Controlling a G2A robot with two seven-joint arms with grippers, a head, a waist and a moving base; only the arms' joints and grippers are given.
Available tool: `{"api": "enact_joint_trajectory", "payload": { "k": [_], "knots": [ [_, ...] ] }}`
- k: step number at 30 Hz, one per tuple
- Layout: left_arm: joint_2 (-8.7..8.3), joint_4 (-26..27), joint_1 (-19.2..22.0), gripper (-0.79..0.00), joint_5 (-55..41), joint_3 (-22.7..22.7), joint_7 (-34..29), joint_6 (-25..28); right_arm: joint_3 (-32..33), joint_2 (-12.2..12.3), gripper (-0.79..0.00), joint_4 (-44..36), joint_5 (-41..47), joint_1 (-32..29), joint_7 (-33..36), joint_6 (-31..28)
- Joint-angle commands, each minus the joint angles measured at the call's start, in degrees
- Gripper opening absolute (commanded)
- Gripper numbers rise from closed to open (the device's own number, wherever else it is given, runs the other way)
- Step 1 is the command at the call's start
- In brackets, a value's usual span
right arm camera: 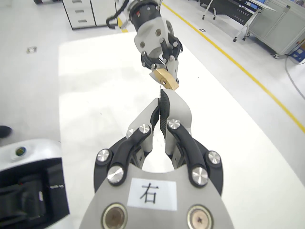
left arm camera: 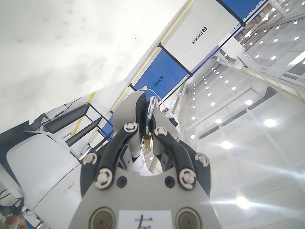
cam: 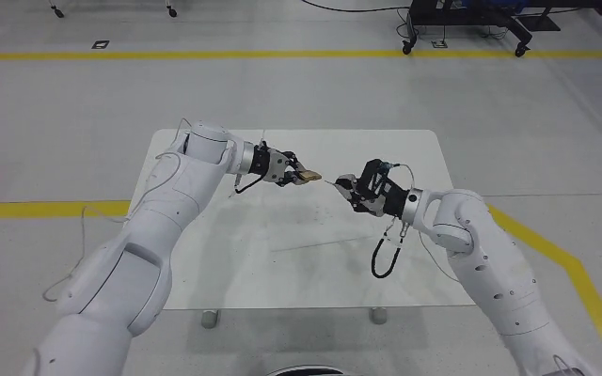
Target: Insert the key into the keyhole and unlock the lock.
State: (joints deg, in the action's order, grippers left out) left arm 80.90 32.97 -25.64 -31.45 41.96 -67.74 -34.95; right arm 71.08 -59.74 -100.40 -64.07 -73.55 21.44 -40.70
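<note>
My left gripper (right arm camera: 166,71) is clenched on the padlock (right arm camera: 165,79). It pinches the lock up at the shackle (left arm camera: 150,110), so the brass body sticks out beyond the fingertips with the keyhole (right arm camera: 163,81) face turned toward my other arm. My right gripper (right arm camera: 160,103) is clamped tight on the key (cam: 329,182), and just a thin sliver of blade pokes out past the pads. Both hang above the table (cam: 282,282), tip to tip. The key is just short of the brass and not touching it, as far as I can tell.

Now the step in hand: getting that blade in. Seen from my right wrist, the keyhole sits a touch off the line between my jaws, just beyond the tips. I reckon a small sideways correction comes first, then a straight push along the jaw axis. I can't make out the slot's angle from here, so I'd roll the wrist gently to find the match.

The left clamp must be firm, because a lock held by its shackle may swing when pushed. Go slow and light, no forcing, and turn only once the blade is fully seated.
</note>
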Motion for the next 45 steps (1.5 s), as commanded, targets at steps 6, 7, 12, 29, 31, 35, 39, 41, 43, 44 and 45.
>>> {"api": "enact_joint_trajectory", "payload": {
  "k": [6,7,12,29,31,35,39,41,43,44,45],
  "knots": [
    [-0.02,1.6,-0.9,-0.785,1.0,-0.1,3.5,0.3,-0.8,0.5,-0.785,-5.9,-14.6,-0.6,-1.2,0.0],
    [-0.05,2.5,-1.1,-0.785,1.4,-0.1,4.6,-0.2,-1.0,0.6,-0.785,-7.0,-16.8,-1.0,-1.5,0.2],
    [-0.33,5.4,-2.2,-0.785,2.0,0.0,6.0,-2.9,-2.7,0.8,-0.785,-10.3,-25.2,-1.6,-1.1,0.5],
    [-0.94,7.4,-3.2,-0.785,2.8,0.2,4.8,-5.1,-9.0,0.0,-0.785,-11.7,-34.6,0.1,4.7,2.9],
    [-0.89,7.7,-3.1,-0.785,2.8,0.1,4.6,-5.1,-9.5,-0.2,-0.785,-11.6,-34.9,0.3,5.1,2.9],
    [-0.85,7.8,-3.0,-0.785,3.1,-0.1,4.4,-5.2,-10.0,-0.3,-0.785,-11.4,-35.0,0.5,5.5,3.0],
    [-0.83,7.9,-2.9,-0.785,3.5,-0.4,4.2,-5.1,-10.2,-0.4,-0.785,-11.6,-35.6,0.4,6.2,3.2],
    [-0.82,7.9,-2.9,-0.785,3.6,-0.5,4.1,-5.1,-10.3,-0.4,-0.785,-11.8,-35.9,0.4,6.4,3.4],
    [-0.82,7.8,-2.9,-0.785,3.7,-0.5,4.0,-5.2,-10.2,-0.5,-0.785,-11.8,-36.1,0.3,6.6,3.6],
    [-0.81,7.8,-2.9,-0.785,3.7,-0.6,3.9,-5.2,-10.1,-0.5,-0.785,-11.8,-36.1,0.2,6.7,3.9],
    [-0.81,7.8,-2.9,-0.785,3.8,-0.6,3.9,-5.3,-10.0,-0.5,-0.785,-11.8,-36.1,0.2,6.8,3.9]
  ]
}}
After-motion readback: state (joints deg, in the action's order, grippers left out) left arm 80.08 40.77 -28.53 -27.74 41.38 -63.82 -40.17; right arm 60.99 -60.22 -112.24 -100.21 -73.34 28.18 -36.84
